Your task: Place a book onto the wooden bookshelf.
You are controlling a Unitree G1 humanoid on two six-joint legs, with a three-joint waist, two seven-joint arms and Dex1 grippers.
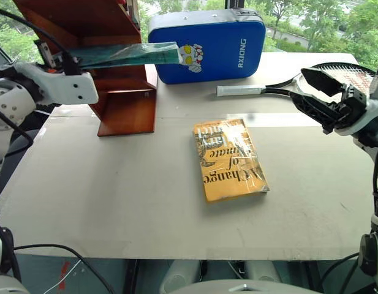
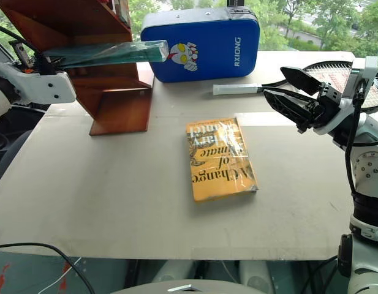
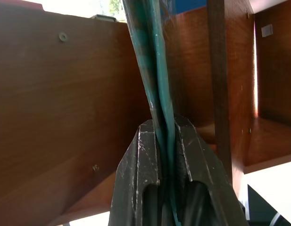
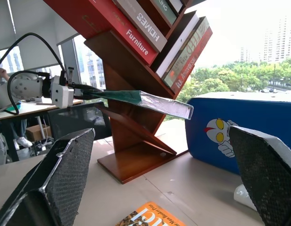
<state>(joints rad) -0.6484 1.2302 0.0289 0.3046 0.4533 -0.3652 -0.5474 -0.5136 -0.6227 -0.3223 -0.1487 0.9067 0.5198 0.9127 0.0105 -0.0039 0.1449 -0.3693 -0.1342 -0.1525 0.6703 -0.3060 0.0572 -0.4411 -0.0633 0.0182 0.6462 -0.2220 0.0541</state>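
L claw [image 1: 71, 62] is clamped tight on the green book [image 1: 130, 54], held edge-on, roughly level, in front of the bookshelf [image 1: 121, 92] w/ far end sticking out past it. R claw [image 2: 287, 92] is raised off to the bookshelf's right above the surface [image 1: 115, 202], fingers spread wide, empty.

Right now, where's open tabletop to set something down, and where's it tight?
Free: the wide near strip of the table in front of the yellow book, and the patch between that book and the bookshelf. Tight: the far edge, where the blue case and racket sit.
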